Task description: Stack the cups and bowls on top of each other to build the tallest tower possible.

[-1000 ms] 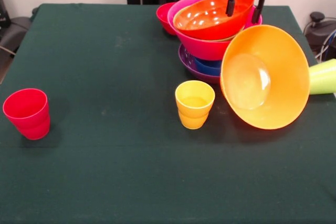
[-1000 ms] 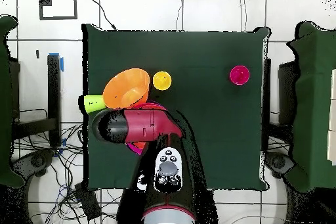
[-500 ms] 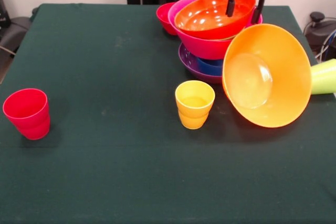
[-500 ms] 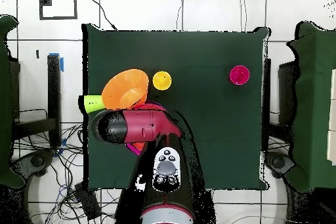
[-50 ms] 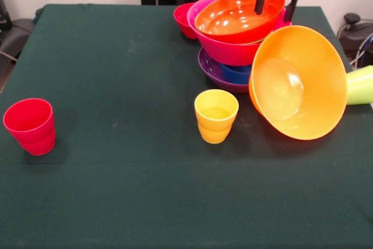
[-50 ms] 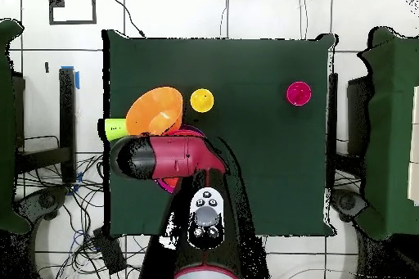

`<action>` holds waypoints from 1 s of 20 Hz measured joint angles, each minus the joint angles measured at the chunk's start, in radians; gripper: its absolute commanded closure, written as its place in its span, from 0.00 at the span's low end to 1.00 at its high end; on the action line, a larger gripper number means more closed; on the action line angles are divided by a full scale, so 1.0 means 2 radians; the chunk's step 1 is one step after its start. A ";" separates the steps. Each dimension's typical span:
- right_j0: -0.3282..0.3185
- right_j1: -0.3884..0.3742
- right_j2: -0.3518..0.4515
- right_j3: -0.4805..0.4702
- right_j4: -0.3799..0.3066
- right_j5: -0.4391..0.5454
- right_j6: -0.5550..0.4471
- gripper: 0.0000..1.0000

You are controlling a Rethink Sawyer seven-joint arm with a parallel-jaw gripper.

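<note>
- The tower (image 5: 236, 45) stands at the table's (image 5: 116, 190) far edge: a purple bowl (image 5: 214, 73) lowest, a blue bowl (image 5: 238, 73) in it, then the large pink bowl (image 5: 224, 51), with the red-orange bowl (image 5: 236, 16) sitting tilted on top.
- The gripper (image 5: 276, 3) hangs over the far side of the red-orange bowl, its two fingers apart. One finger dips inside the bowl and the other is outside the rim, so they straddle the wall. Whether they press on it cannot be told.
- Just behind the tower, touching or nearly so, sits a small red bowl (image 5: 183, 18).
- The light orange bowl (image 5: 298, 83) lies on its side against the tower, mouth toward the camera; a lime green cup (image 5: 360, 84) lies on its side behind it.
- The yellow cup (image 5: 216, 115) stands upright just in front of the tower; the red cup (image 5: 30, 125) stands well apart from it.
- Judgement: the step in hand is letting go of the red-orange bowl, left tilted in the pink one. Next would be clearing the rim and fetching the tipped orange bowl, which needs a grasp on its exposed rim.
</note>
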 measured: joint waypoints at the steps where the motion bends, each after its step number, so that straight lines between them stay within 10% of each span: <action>1: 0.000 -0.007 0.000 0.000 0.002 0.003 0.000 0.00; 20: 0.003 -0.088 0.002 -0.012 0.043 0.078 0.000 0.00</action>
